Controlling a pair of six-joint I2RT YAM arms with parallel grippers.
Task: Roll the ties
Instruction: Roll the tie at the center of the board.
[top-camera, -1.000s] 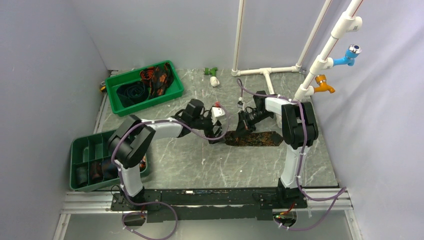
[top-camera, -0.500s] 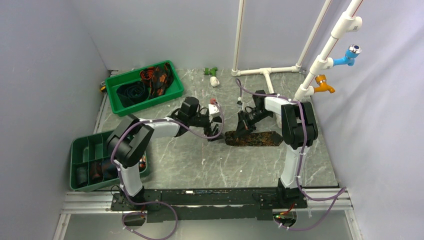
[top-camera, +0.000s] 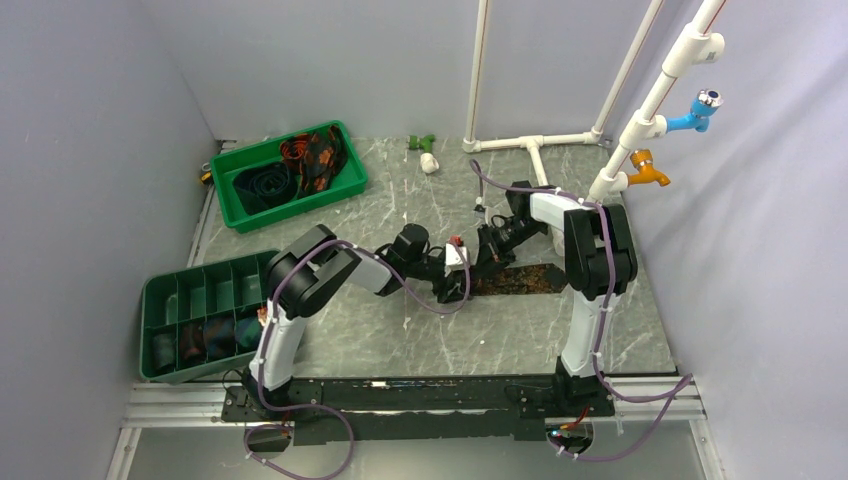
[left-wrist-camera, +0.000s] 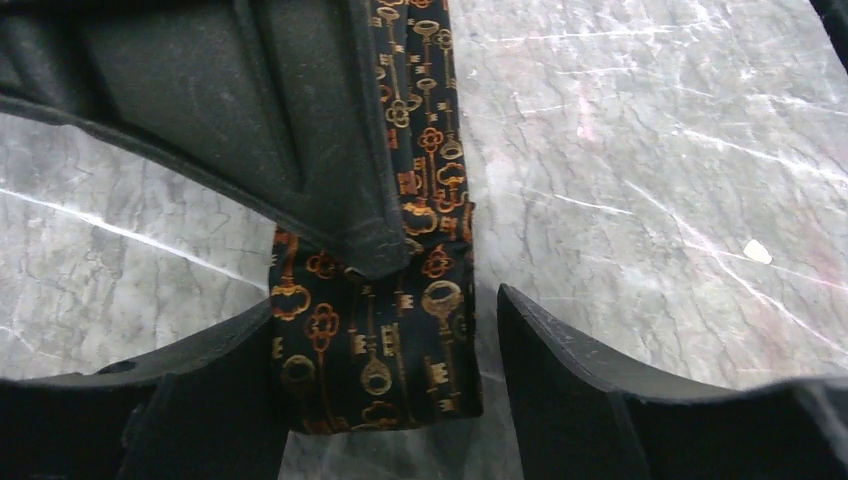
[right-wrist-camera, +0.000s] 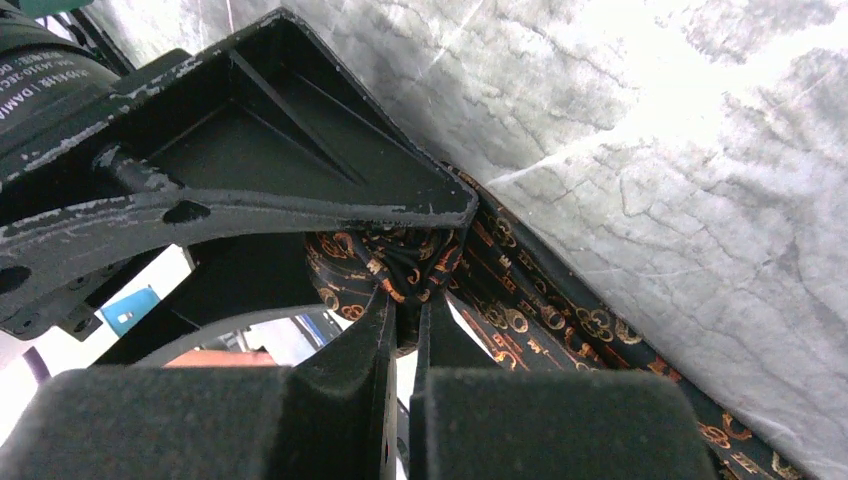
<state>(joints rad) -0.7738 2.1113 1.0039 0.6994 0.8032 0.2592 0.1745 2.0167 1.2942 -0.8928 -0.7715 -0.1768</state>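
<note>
The tie (left-wrist-camera: 430, 150) runs straight out from our wide-open left gripper (left-wrist-camera: 385, 310) — its end lying inside the gap — while our right gripper (right-wrist-camera: 405, 310) pinches it.

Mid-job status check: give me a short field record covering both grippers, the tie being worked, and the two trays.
left gripper: open, jaws on either side of the flat end of the key-print tie
right gripper: shut, pinching a bunched fold of that tie
tie layout: bunched at the right gripper, the rest flat on the table
back green tray: loose ties inside
compartment tray: dark bundles in its near row
</note>
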